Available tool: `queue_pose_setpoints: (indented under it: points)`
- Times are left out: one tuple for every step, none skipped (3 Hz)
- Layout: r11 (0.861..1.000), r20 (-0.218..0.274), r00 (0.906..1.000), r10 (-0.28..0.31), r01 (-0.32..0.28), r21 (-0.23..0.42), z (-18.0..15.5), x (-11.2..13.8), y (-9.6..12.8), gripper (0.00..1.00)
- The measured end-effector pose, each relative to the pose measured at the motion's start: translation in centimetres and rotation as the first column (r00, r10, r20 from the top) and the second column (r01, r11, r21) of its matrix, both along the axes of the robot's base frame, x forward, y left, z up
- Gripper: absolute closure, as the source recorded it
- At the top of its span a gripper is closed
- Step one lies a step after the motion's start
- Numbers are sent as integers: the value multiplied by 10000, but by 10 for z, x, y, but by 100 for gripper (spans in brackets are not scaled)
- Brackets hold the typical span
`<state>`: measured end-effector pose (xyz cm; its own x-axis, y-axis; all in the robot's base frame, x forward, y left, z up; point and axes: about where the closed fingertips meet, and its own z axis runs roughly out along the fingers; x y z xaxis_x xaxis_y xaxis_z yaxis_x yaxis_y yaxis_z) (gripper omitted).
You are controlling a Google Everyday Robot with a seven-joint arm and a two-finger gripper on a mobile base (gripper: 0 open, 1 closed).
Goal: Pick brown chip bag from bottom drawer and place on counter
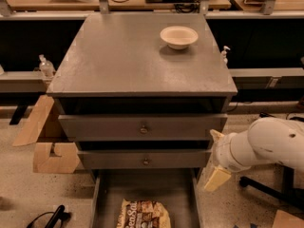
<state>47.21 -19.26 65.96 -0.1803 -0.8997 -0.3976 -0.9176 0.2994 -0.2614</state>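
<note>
The brown chip bag (pixel 144 215) lies flat in the open bottom drawer (pixel 102 194), near its front, tan with a dark panel and white lettering. The counter (pixel 123 56) is the wide grey top of the cabinet. My gripper (pixel 216 172) hangs at the end of the white arm, just right of the cabinet's lower right corner, level with the second drawer. It is above and to the right of the bag, outside the drawer's right wall, and holds nothing that I can see. Two pale fingers (pixel 217 178) show, one pointing down.
A white bowl (pixel 178 36) sits on the counter's back right. Two upper drawers with small knobs (pixel 143 128) are closed. Cardboard pieces (pixel 47 141) lie on the floor left of the cabinet. Wooden benches run along the back. Black chair legs (pixel 270 189) stand at right.
</note>
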Motion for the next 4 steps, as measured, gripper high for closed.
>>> queue_pose_setpoints:
  points:
    - [9999, 306, 9995, -107, 105, 78, 0, 9, 1, 0]
    - [9999, 434, 9990, -65, 58, 161, -3, 12, 9, 0]
    - [9966, 182, 9995, 262, -275, 773, -59, -2, 43, 0]
    - [9851, -69, 9985, 540, -521, 1638, -137, -14, 83, 0]
